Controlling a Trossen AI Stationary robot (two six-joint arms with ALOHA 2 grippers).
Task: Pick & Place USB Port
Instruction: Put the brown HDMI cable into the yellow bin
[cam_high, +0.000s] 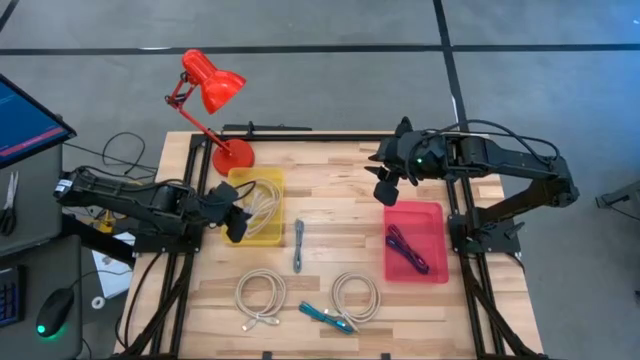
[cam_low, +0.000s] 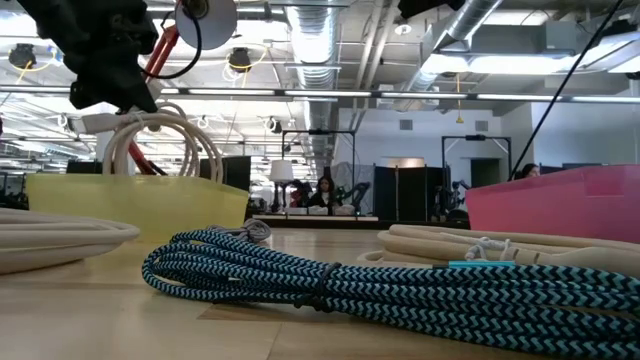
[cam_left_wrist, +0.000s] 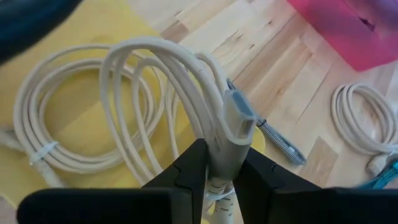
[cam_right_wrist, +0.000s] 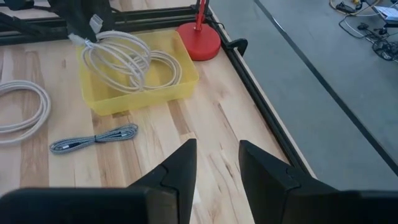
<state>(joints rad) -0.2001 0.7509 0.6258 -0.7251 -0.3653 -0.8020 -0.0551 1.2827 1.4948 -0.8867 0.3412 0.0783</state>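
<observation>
Wooden table (cam_high: 330, 215): left tool (cam_left_wrist: 219, 167) grips white cable (cam_left_wrist: 186, 74) over yellow bin (cam_high: 268, 237).

We're in a big open lab or workshop: bare ducts (cam_low: 330, 25) and strip lights run across the ceiling, grey concrete floor (cam_high: 330, 90) surrounds a butcher-block bench (cam_high: 330, 160) on black framing, a monitor (cam_high: 25, 120) glows alongside, and people sit at desks far behind.
</observation>
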